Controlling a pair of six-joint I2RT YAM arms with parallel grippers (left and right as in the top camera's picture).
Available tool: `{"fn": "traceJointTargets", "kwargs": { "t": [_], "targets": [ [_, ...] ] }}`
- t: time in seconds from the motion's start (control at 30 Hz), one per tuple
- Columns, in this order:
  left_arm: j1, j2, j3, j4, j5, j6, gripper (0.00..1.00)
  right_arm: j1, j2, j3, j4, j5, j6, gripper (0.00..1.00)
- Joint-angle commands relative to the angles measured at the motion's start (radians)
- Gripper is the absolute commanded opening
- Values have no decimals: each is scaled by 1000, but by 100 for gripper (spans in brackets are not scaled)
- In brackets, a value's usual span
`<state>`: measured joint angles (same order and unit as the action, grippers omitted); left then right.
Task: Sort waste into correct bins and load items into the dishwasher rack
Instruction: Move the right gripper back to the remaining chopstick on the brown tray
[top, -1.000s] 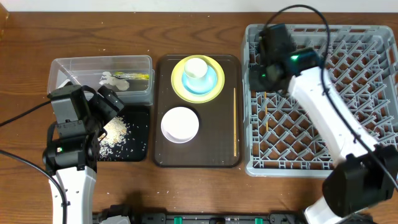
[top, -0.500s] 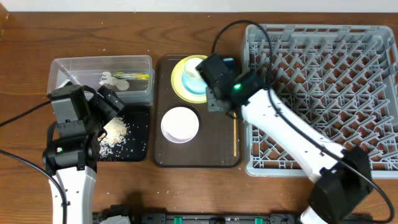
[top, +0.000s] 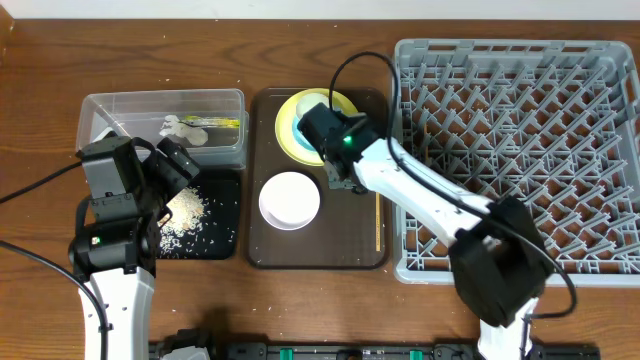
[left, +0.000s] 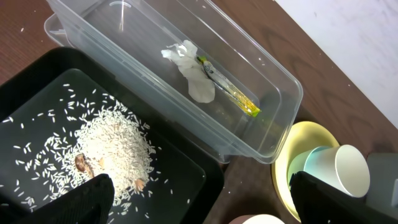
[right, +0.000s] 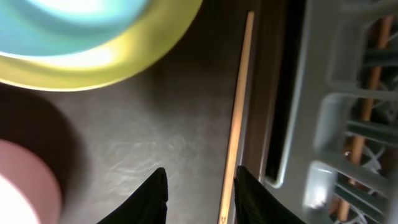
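One wooden chopstick (top: 377, 200) lies on the brown serving tray (top: 320, 250) by its right rim. My right gripper (top: 340, 178) hovers low over it, open. In the right wrist view the chopstick (right: 239, 99) runs between the fingers, close to the right fingertip (right: 245, 186), with nothing gripped by the gripper (right: 202, 183). Another chopstick (right: 372, 62) rests in the grey dishwasher rack (top: 520, 150). The cream cup (left: 351, 169) sits in the blue bowl (left: 314, 165) on the yellow plate (top: 288, 125). The white bowl (top: 290, 198) stands in front. My left gripper (left: 199, 196) hangs open over the black tray (top: 220, 215).
The clear tub (top: 100, 105) holds the white tissue (top: 180, 127) and the green-and-yellow wrapper (top: 218, 122). Rice (top: 185, 210) is heaped in the black tray. The rack's wall (right: 329, 124) rises just right of the serving tray's rim.
My right arm has swung from the rack's left side to over the serving tray, beside the plate stack. The left arm has not moved.
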<state>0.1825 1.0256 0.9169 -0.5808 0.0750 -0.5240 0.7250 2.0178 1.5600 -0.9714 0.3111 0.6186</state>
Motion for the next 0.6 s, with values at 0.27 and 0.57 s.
{"fn": "traceJointTargets", "kwargs": {
  "t": [0.27,0.57],
  "targets": [
    [5,1,21,-3,-5,2,93,-35,62,-7,-1,-34,65,35],
    [5,1,21,-3,-5,2,93,-84,62,-19,-10,-80,64,36]
  ]
}}
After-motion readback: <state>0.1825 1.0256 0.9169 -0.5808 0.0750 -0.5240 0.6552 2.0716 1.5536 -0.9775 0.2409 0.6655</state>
